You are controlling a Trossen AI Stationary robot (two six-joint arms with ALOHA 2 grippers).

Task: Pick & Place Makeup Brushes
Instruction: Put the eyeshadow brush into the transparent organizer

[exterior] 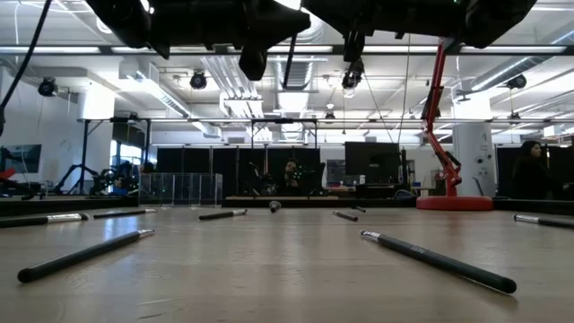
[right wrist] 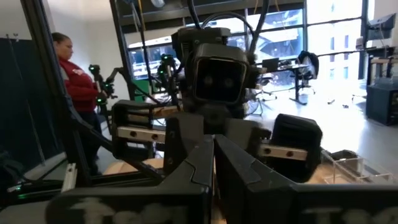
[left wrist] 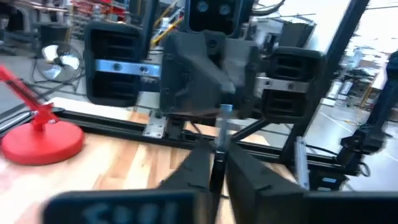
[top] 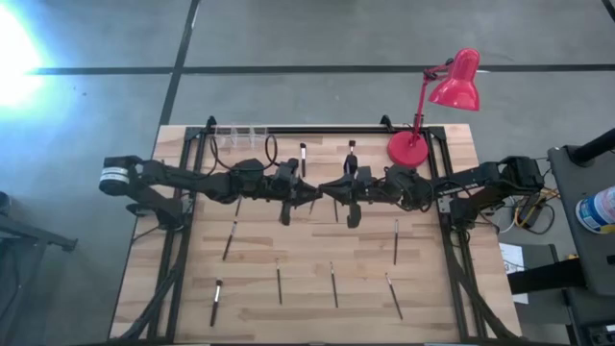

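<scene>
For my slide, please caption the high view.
Two arms meet mid-table above scattered makeup brushes; a red desk lamp stands behind.

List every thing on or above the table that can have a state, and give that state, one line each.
left gripper, raised over mid-table, shut on one brush
held brush, clamped between the left fingers, off the table
right gripper, raised, facing the left gripper
loose brushes, lying flat, scattered apart
red lamp, standing upright at the far edge
clear holder, upright at the far edge
</scene>
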